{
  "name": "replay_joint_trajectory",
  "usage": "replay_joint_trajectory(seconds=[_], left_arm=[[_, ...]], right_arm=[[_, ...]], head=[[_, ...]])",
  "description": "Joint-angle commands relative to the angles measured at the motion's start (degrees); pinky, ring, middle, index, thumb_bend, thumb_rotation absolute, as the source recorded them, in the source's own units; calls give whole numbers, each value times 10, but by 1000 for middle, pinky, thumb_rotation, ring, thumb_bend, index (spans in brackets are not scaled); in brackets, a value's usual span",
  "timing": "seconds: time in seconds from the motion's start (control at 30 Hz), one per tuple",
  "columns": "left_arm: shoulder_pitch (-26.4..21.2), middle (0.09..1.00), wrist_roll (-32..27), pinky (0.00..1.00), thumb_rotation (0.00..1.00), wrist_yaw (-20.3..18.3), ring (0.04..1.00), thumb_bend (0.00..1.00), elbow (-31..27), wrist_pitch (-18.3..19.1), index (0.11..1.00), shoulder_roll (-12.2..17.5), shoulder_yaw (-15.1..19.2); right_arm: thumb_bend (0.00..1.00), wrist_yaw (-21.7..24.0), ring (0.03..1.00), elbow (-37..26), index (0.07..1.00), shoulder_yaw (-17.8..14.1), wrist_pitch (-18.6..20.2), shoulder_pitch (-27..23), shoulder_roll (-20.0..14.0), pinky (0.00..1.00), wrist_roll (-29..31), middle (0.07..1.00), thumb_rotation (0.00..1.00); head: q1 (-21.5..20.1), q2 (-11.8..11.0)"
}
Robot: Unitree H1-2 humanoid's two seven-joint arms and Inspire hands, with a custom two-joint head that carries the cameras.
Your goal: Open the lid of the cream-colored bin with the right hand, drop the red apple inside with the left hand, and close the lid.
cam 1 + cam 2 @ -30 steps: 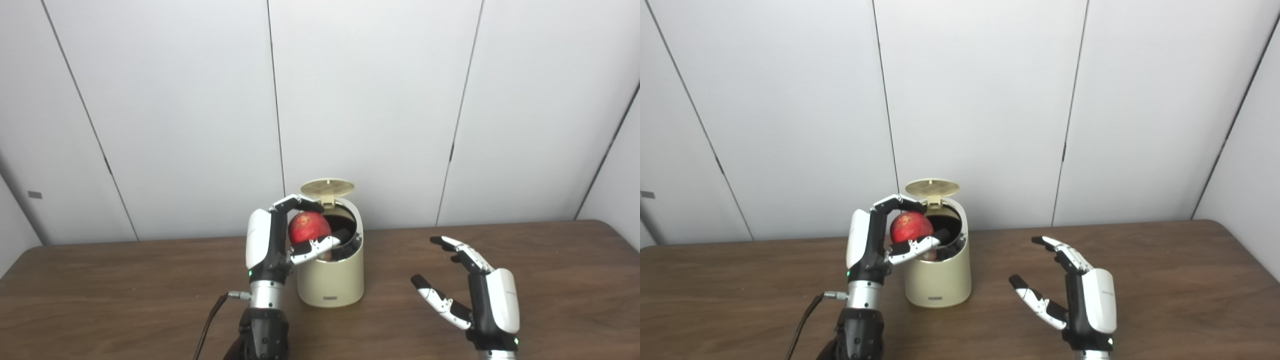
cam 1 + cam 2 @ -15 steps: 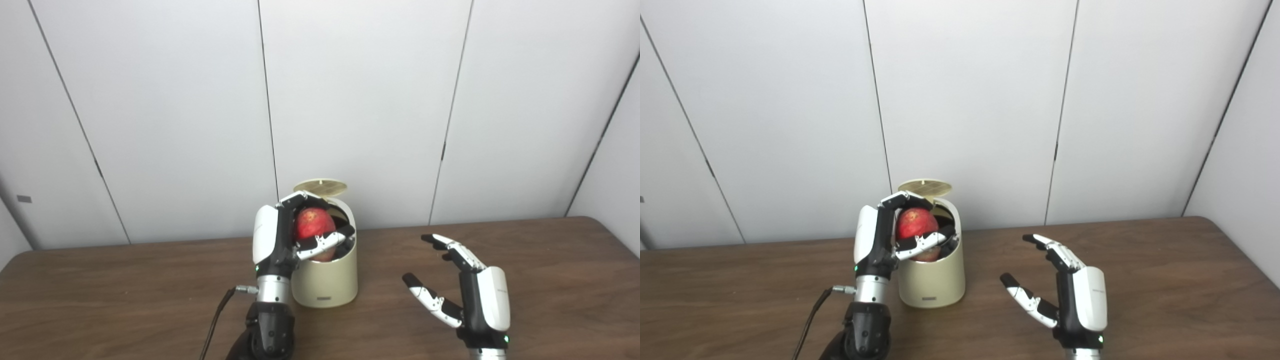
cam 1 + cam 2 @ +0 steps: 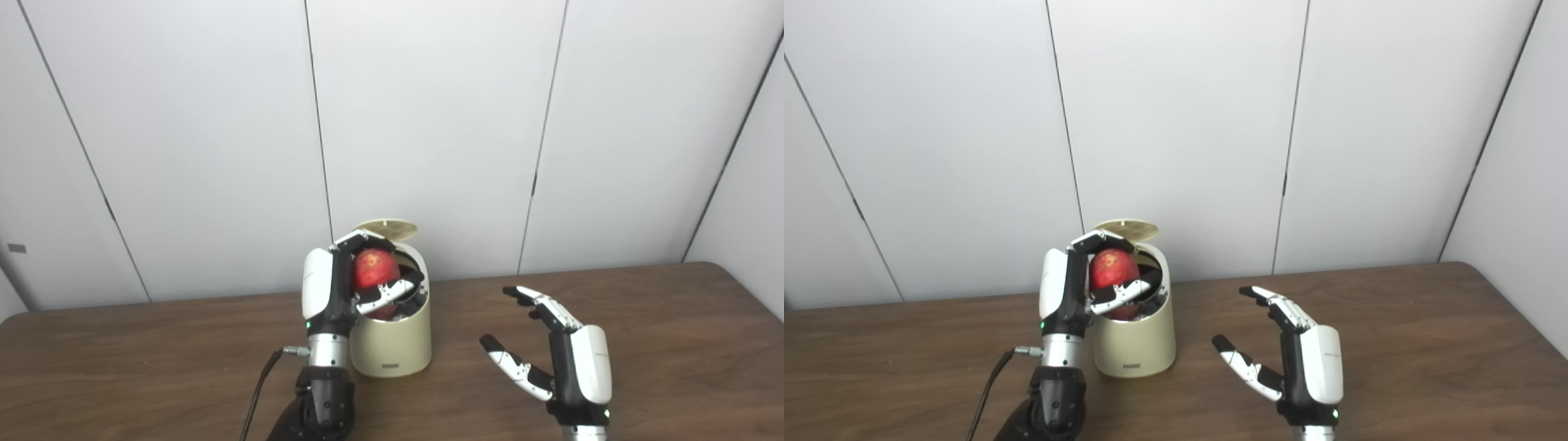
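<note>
The cream-colored bin (image 3: 395, 343) stands on the table (image 3: 153, 373) near its back edge, and its round lid (image 3: 388, 228) is tipped up open at the rear. My left hand (image 3: 334, 288) is shut on the red apple (image 3: 373, 269) and holds it right over the bin's dark mouth, with the apple's underside at about rim level. My right hand (image 3: 566, 361) hovers open to the right of the bin, fingers spread, holding nothing.
A black cable (image 3: 260, 392) runs from my left wrist down to the picture's bottom edge. White wall panels (image 3: 429, 122) rise straight behind the table. The table's right corner (image 3: 729, 275) lies beyond my right hand.
The camera has swung, shifting the whole picture left. My left hand has carried the apple a little farther over the bin's mouth. The right hand stays open.
</note>
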Motion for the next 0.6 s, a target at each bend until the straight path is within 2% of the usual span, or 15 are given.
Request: replay_joint_trajectory(seconds=[0.0,0.03,0.07,0.1,0.17,0.3,0.57], left_arm=[[-16,583,5,615,53,-14,660,522,4,0,484,2,-7],[-15,607,3,623,66,-18,675,521,1,1,488,3,-9],[-14,627,2,634,164,-21,691,745,-1,1,531,4,-11],[-13,640,1,644,237,-23,704,871,-2,0,559,5,-12],[-10,660,-5,663,351,-32,730,974,-6,-2,594,7,-14],[-5,667,-16,721,435,-51,754,1000,-15,-3,615,8,-13],[4,729,-33,847,505,-90,815,1000,-26,-4,654,12,-8]], right_arm=[[462,-8,675,24,698,27,-6,45,62,572,10,707,666],[463,-8,675,24,698,27,-6,45,62,573,10,707,662],[460,-9,676,24,698,28,-7,45,61,572,10,708,660],[456,-9,676,24,698,28,-8,45,60,570,9,708,659],[456,-7,677,22,699,29,-6,46,60,572,10,710,664],[466,-2,679,19,699,29,-3,47,61,574,13,712,675],[474,-1,682,14,700,33,4,50,60,573,4,715,708]], head=[[0,0],[0,0],[1,1],[1,1],[1,1],[2,1],[1,4]])
